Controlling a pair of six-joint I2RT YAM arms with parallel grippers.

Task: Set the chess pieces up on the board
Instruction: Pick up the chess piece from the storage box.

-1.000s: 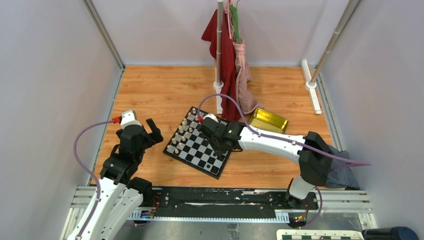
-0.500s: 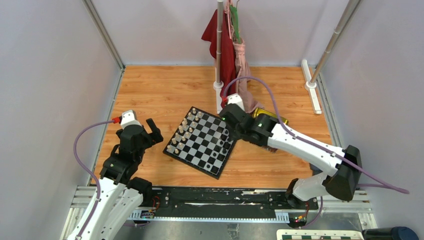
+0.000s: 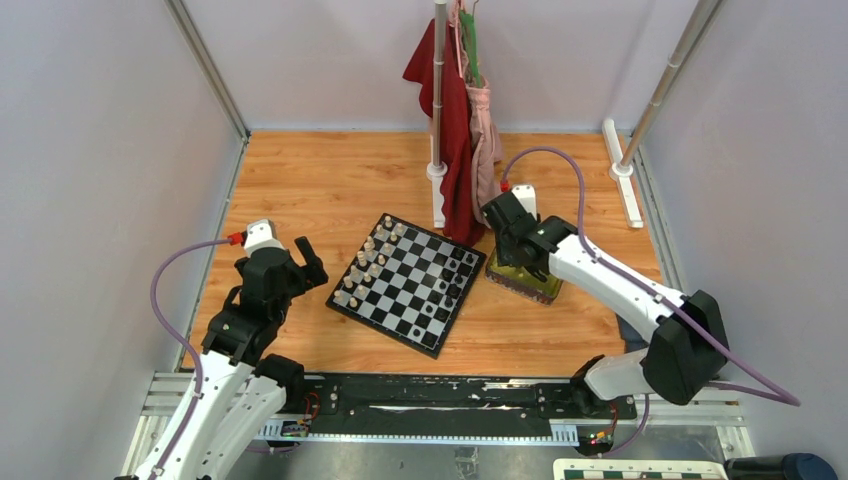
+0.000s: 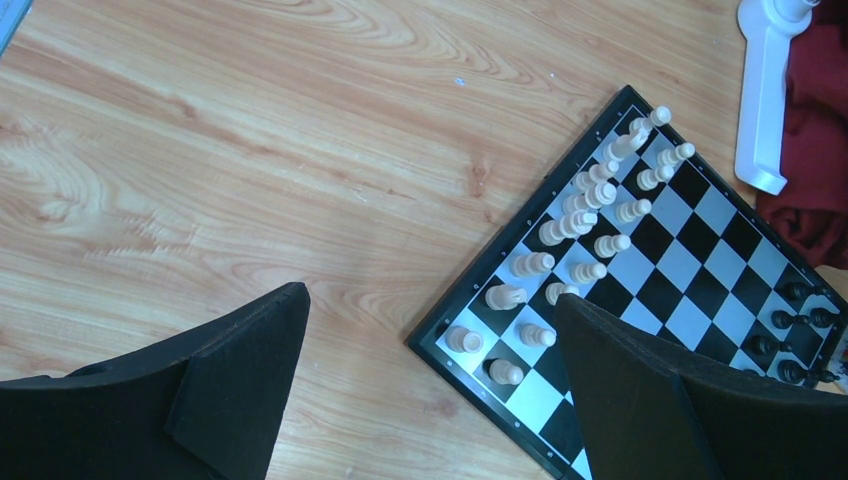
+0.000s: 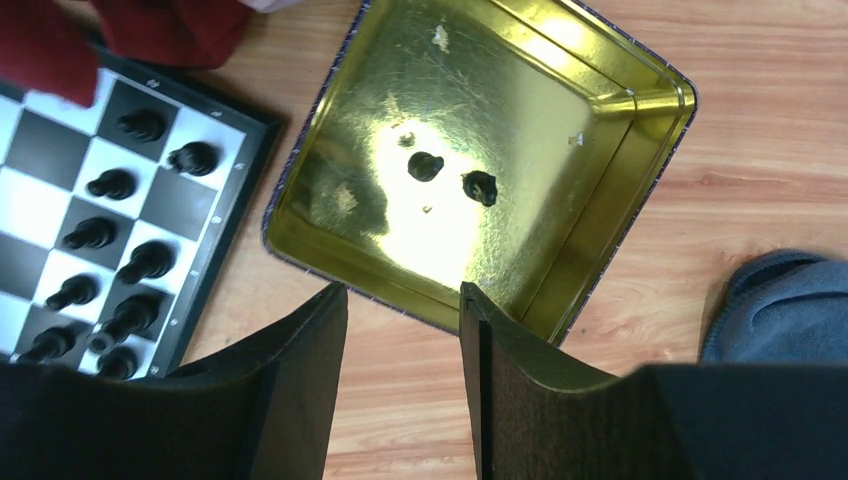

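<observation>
Chequered board [image 3: 405,290], black chess pieces [image 5: 92,233] lining one edge, two in gold tin [image 5: 620,200]

Gold tin tray [image 5: 520,100], red cloth [image 3: 453,125] on pole [image 3: 439,100], grey cloth [image 5: 785,305], wooden tabletop [image 3: 330,180]

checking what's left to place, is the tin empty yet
Not empty: two black pieces sit side by side on the gold floor of the tin in the right wrist view. Whether they stand or lie, cannot tell.

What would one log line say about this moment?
right gripper: open, empty, above gold tray | tray: two black chess pieces inside | left gripper: open, beside board
</observation>
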